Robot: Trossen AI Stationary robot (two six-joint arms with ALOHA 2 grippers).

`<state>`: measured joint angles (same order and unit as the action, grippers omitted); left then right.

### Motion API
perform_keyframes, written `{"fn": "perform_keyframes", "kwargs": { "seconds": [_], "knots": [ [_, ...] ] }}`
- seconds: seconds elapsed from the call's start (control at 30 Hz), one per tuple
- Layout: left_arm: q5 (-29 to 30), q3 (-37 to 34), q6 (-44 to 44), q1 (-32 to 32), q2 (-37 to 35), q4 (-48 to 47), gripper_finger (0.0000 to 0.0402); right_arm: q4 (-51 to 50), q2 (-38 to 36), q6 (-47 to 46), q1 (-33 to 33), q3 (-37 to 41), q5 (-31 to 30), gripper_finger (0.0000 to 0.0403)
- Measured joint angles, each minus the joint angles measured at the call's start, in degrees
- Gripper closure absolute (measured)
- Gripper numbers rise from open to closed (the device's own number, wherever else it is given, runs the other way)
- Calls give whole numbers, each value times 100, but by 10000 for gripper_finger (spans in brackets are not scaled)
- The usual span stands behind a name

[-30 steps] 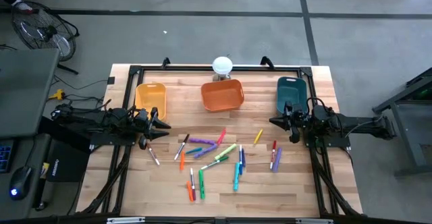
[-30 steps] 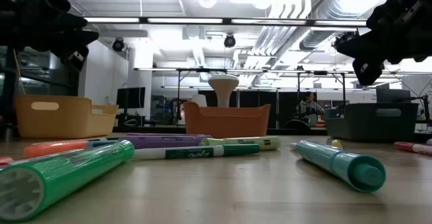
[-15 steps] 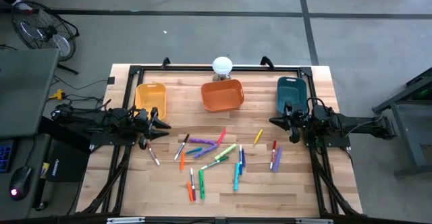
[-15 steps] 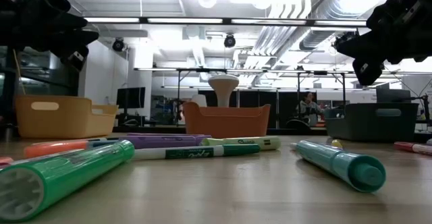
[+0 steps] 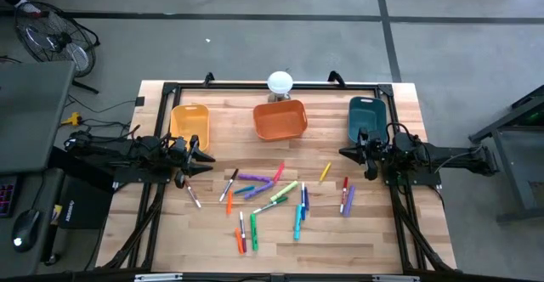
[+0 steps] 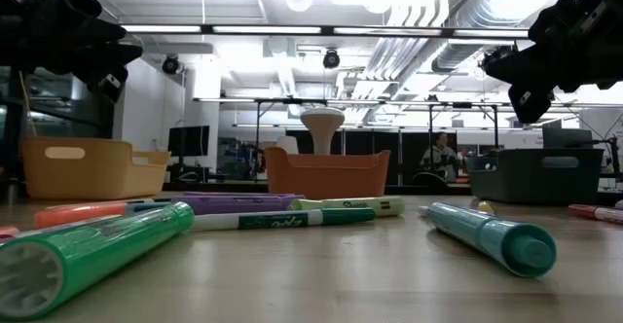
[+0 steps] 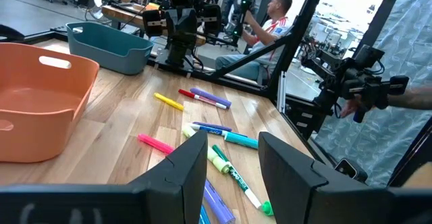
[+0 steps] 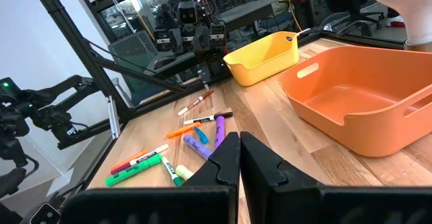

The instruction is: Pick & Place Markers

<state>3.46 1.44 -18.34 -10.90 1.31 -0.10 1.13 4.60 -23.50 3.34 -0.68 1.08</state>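
Observation:
Many slim markers in purple, orange, red, green, blue, teal and yellow lie flat and scattered on the middle of the wooden table; in the low view a green marker and a teal one lie nearest. My left gripper hovers open at the table's left side, just in front of the yellow bin, and points toward the markers. My right gripper hovers shut at the right side, in front of the teal bin, facing the markers. Neither touches anything.
Three bins stand along the far side: yellow bin, orange bin, teal bin. A white round-topped object stands behind the orange bin. A black frame rims the table. A person sits beyond the table.

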Motion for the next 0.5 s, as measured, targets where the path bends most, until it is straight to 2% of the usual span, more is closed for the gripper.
{"fn": "perform_keyframes", "kwargs": {
  "seconds": [0.5],
  "knots": [
    [0,0,-1,1,0,0,270,11,-1,-1,-1,1,-83,402]
  ]
}}
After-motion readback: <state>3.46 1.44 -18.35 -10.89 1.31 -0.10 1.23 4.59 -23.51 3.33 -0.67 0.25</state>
